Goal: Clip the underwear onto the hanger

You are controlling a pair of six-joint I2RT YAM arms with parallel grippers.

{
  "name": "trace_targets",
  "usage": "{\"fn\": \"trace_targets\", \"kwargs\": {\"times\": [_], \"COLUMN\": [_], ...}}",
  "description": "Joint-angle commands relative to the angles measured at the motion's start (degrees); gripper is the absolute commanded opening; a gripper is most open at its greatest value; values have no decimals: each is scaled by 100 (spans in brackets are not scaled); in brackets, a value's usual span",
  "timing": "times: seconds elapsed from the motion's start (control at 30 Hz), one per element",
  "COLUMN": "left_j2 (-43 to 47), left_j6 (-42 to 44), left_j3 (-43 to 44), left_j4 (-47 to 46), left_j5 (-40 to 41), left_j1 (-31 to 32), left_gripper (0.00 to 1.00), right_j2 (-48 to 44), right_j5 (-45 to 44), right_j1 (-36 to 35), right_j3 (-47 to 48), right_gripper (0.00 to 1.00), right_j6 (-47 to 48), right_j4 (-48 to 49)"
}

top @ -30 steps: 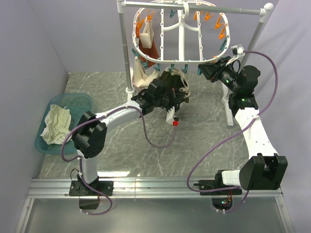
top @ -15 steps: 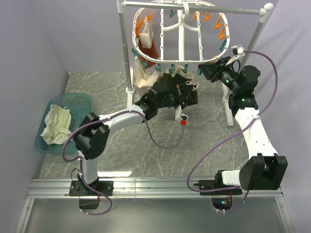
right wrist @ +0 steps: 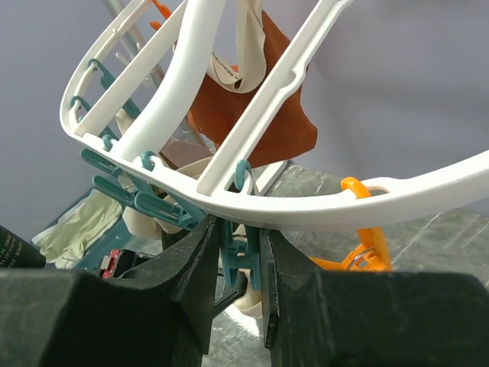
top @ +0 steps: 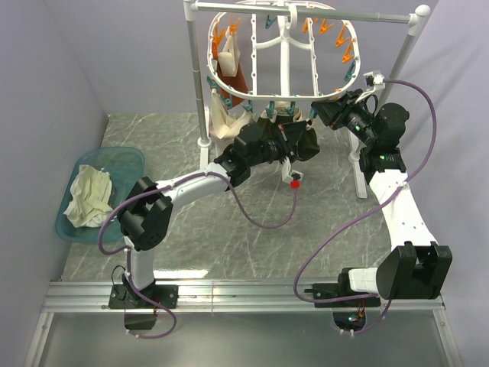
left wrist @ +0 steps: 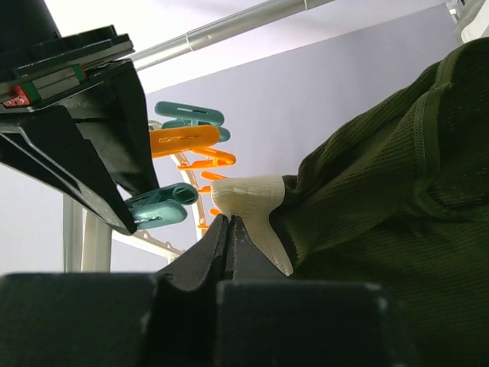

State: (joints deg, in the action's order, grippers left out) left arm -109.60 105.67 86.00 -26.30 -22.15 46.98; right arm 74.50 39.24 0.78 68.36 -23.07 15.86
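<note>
The underwear (top: pixel 304 144), dark olive green with a pale waistband, hangs from my left gripper (top: pixel 287 138) just under the near rim of the hanger (top: pixel 284 53). In the left wrist view the jaws (left wrist: pixel 230 223) are shut on the beige waistband (left wrist: pixel 256 196), and the green cloth (left wrist: pixel 382 199) fills the right side. My right gripper (top: pixel 327 112) is at the hanger's right near rim. In the right wrist view it (right wrist: pixel 240 246) is shut on a teal clothespin (right wrist: pixel 243 258) that hangs under the white rim (right wrist: pixel 321 208).
A white pole stand (top: pixel 197 76) carries the hanger. Rust-red (top: pixel 234 73) and beige (top: pixel 221 118) garments hang at its left side. A teal basin (top: pixel 126 159) holding a cream cloth (top: pixel 88 195) sits at the table's left. More orange and teal pins line the rim.
My left gripper has carried the underwear right and up, closer to the hanger's near rim and the right gripper. The right arm has stayed put.
</note>
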Motion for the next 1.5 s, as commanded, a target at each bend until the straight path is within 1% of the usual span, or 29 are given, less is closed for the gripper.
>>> {"fn": "trace_targets", "kwargs": {"times": [0.0,0.3,0.6,1.47], "left_j2": [61,299,299,317], "left_j6": [-117,-187,-310,-486], "left_j3": [260,49,128,260], "left_j4": [-235,-59,-138,-393], "left_j5": [80,-17,0,-105], "left_j1": [39,30,39,65], "left_gripper": [1,0,0,0], "right_j2": [-6,-23,-14,82], "right_j5": [48,-180,-145,-250], "right_j1": [-7,-7,1,-42], "right_j3": [99,81,37,-86], "right_gripper": [0,0,0,0], "right_j6": [31,206,417,505], "right_j4": [-83,-83,-144,-65]}}
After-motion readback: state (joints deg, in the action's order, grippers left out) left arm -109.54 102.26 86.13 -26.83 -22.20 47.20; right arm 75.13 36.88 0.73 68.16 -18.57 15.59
